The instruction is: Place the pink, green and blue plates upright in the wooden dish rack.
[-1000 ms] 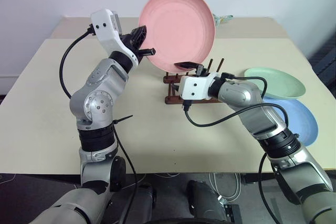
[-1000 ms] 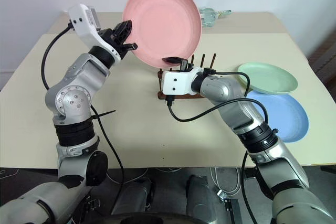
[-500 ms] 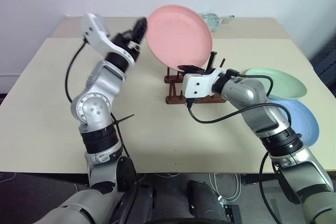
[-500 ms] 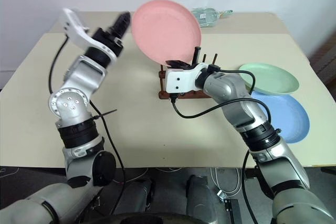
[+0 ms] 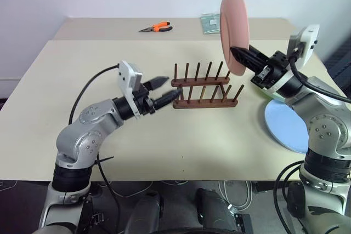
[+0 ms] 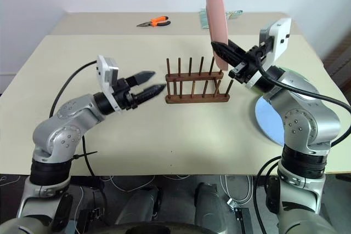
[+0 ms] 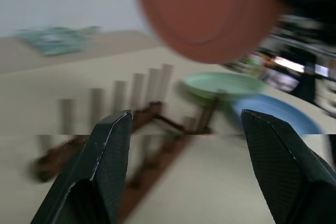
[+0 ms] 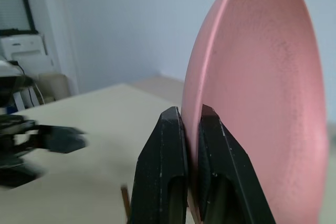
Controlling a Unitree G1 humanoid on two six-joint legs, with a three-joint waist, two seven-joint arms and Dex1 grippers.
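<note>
My right gripper (image 5: 237, 53) is shut on the lower rim of the pink plate (image 5: 232, 26). It holds the plate upright and edge-on in the air, above the right end of the wooden dish rack (image 5: 202, 88). The rack stands with nothing between its pegs. My left gripper (image 5: 166, 89) is open and holds nothing, well above the table just left of the rack. The blue plate (image 5: 284, 126) lies flat at the table's right edge. The green plate (image 7: 222, 84) lies beside it, mostly hidden behind my right arm in the eye views.
Orange-handled pliers (image 5: 155, 27) and a pale green packet (image 5: 210, 21) lie on the far part of the table (image 5: 82, 69). The table's near edge runs just below the arms.
My left gripper let go of the pink plate, opened, and dropped back to the left of the rack. My right gripper shut on the rim, rolled the plate edge-on and carried it up and right.
</note>
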